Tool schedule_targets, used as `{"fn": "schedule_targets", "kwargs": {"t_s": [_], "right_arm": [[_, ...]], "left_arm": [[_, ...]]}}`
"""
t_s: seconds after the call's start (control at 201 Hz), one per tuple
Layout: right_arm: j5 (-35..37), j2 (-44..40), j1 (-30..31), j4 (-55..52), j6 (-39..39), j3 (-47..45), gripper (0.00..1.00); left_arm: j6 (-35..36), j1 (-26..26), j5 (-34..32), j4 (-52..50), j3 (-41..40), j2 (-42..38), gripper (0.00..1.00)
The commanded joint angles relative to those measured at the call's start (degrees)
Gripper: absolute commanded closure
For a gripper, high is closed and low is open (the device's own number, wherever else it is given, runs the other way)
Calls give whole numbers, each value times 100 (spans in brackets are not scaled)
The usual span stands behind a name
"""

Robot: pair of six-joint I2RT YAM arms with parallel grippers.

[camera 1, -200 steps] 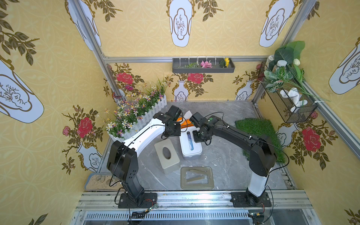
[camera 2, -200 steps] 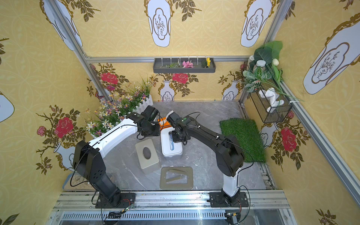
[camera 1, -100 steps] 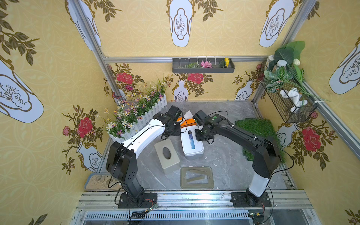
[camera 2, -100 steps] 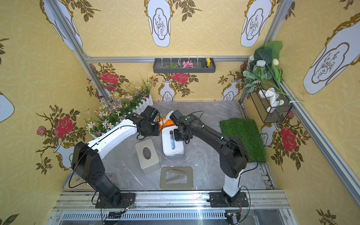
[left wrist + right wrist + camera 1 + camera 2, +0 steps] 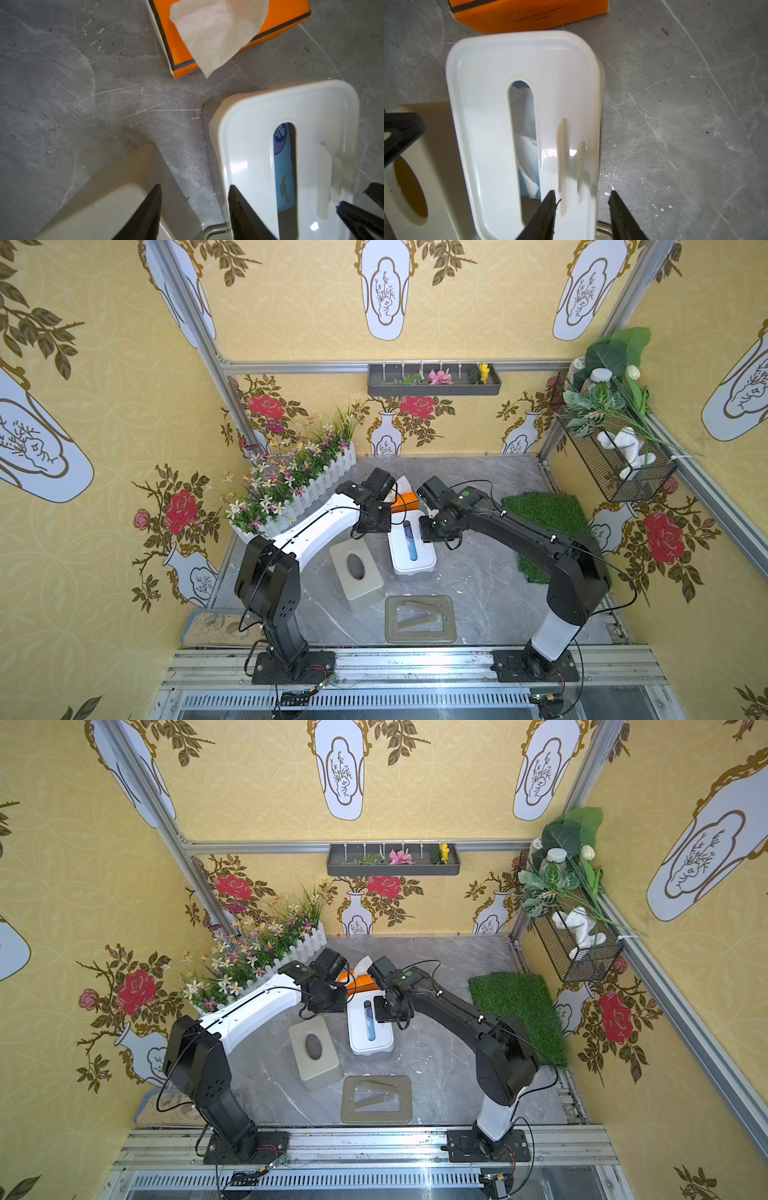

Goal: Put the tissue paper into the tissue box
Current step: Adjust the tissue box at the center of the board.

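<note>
The white tissue box [image 5: 415,568] [image 5: 372,1046] stands mid-table between both arms, its slotted lid [image 5: 483,108] [image 5: 247,145] on. Through the slot shows the tissue paper [image 5: 526,151] [image 5: 283,166] [image 5: 410,543], a blue pack with white sheets, lying inside. My right gripper [image 5: 582,191] is open above the lid's long edge: one finger over the lid's grooves, the other over bare table, holding nothing. My left gripper [image 5: 194,186] is open too, one finger over the beige box [image 5: 116,199], the other over the white lid.
An orange tissue pack [image 5: 406,502] [image 5: 178,47] with a sheet [image 5: 216,31] sticking out lies just behind the white box. A beige box with an oval hole [image 5: 356,570] stands to its left, an olive frame [image 5: 419,619] in front. Flower fence [image 5: 307,489] back left, grass mat [image 5: 544,510] right.
My right gripper has moved a little to the right, still over the white lid's edge. The left arm has moved slightly to the right.
</note>
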Motion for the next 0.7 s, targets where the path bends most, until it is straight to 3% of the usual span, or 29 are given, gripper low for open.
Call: {"fn": "schedule_targets", "kwargs": {"t_s": [0.0,0.383,0.697], "right_arm": [[-30,67,10,102,10,7,50],[-217,246,59,142,-23,118,41],[199,526,185,-156,97,292,56]], "left_arm": [[44,4,-58,-41,28,56,46],[70,4,-57,-155,142,140,46],[140,4,-91,-359,279,257,46]]}}
